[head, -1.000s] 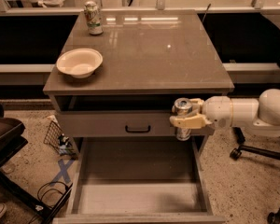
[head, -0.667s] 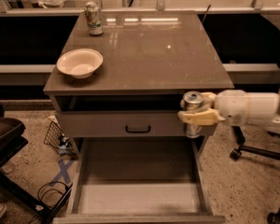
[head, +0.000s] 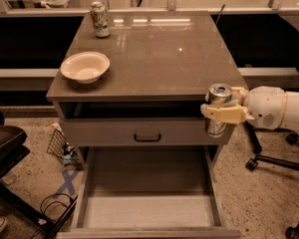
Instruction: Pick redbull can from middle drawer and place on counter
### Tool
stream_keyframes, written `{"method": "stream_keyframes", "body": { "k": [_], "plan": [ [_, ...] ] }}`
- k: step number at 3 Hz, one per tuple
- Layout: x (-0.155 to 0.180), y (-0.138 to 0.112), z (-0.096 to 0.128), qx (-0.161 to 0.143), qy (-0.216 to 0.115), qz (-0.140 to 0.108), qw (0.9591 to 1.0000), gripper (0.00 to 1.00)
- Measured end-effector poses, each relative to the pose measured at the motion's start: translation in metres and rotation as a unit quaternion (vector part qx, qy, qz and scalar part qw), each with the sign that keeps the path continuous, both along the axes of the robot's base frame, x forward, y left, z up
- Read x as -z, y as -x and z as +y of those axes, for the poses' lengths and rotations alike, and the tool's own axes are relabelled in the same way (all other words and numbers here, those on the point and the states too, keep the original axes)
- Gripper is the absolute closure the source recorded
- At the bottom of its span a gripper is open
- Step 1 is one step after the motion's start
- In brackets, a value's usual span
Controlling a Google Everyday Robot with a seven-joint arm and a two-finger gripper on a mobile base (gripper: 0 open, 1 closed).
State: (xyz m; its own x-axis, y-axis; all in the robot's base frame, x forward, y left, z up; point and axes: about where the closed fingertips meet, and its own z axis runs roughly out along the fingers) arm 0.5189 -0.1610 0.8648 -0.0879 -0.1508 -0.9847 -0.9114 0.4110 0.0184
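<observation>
Speckled floor all round a cabinet, dark shelving behind it. Your counter (head: 159,54) is the landmark, so everything below is placed from it.

Gripper (head: 221,113) sits just off the counter's front-right corner, with the white arm (head: 276,108) coming in from the right of the counter. Its fingers are clamped round the redbull can (head: 219,94). The can is upright, its shiny top about level with the counter's front edge and its lower part hanging below the fingers, in front of the right end of the handled drawer (head: 147,132). The can is not on the counter; whether it touches the edge, you cannot tell.

Middle drawer (head: 147,210) is pulled out below the counter's front, floor bare.

On the counter: a bowl (head: 84,66) near the front-left corner and a green can (head: 99,19) at the back-left. The right half and centre of the slab are bare, so you have wide room just beside the can. The right edge runs straight back from the gripper.

Right of the counter, a chair base (head: 269,161) stands on the floor under the arm. Left of the counter, a wire basket (head: 60,146) and blue tape (head: 67,183) are on the floor.
</observation>
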Motion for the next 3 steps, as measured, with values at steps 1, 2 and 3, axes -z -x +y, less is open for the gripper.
{"method": "stream_keyframes", "body": {
  "k": [1, 2, 3],
  "plan": [
    [0.0, 0.0, 0.0, 0.0, 0.0, 0.0, 1.0, 1.0],
    [-0.033, -0.031, 0.006, 0.018, -0.037, -0.015, 0.999, 1.0],
    [-0.076, -0.071, 0.002, 0.05, -0.066, -0.028, 0.9962, 1.0]
  ]
}}
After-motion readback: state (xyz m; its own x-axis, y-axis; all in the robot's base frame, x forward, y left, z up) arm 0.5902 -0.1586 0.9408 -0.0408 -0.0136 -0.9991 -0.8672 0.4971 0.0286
